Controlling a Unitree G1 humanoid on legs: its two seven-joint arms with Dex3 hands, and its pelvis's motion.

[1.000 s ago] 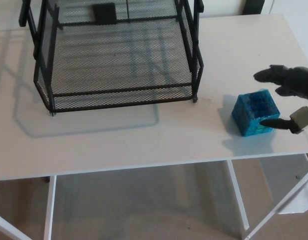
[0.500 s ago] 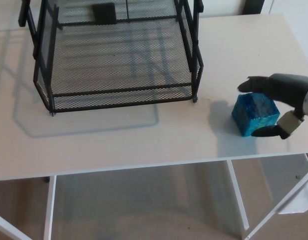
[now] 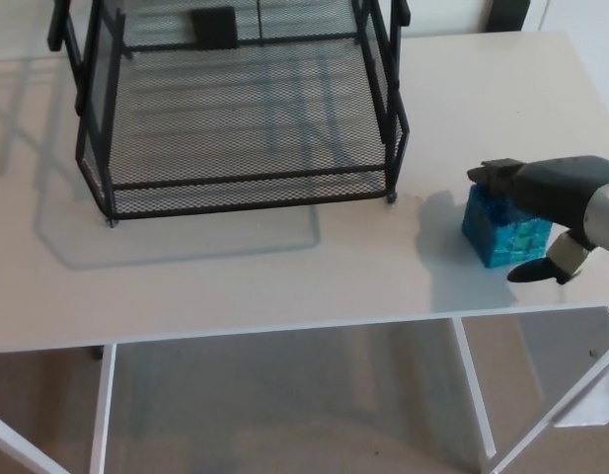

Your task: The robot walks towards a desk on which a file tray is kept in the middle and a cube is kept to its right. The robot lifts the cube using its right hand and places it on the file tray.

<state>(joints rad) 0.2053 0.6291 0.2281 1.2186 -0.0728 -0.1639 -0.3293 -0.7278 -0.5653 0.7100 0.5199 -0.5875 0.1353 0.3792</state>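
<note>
Reaching in from the pic's right edge, the right hand (image 3: 561, 197) lies low over the cube (image 3: 499, 235), forearm roughly level w/ the desk (image 3: 284, 286). Its two thick fingers (image 3: 496, 175) stretch flat across the cube's top to the far-left edge; the thumb (image 3: 533, 272) curls under at the near-right face, but stands clear of it, the hand still open. Cube rests on the desk near the front-right, well apart from the file tray (image 3: 250, 180). Cube: glossy, mottled blue-teal, sharp corners. Tray: black wire mesh, rectangular, upright corner posts, sitting mid-desk toward the back. Desk top: smooth matte white w/ soft grey shadows.
</note>
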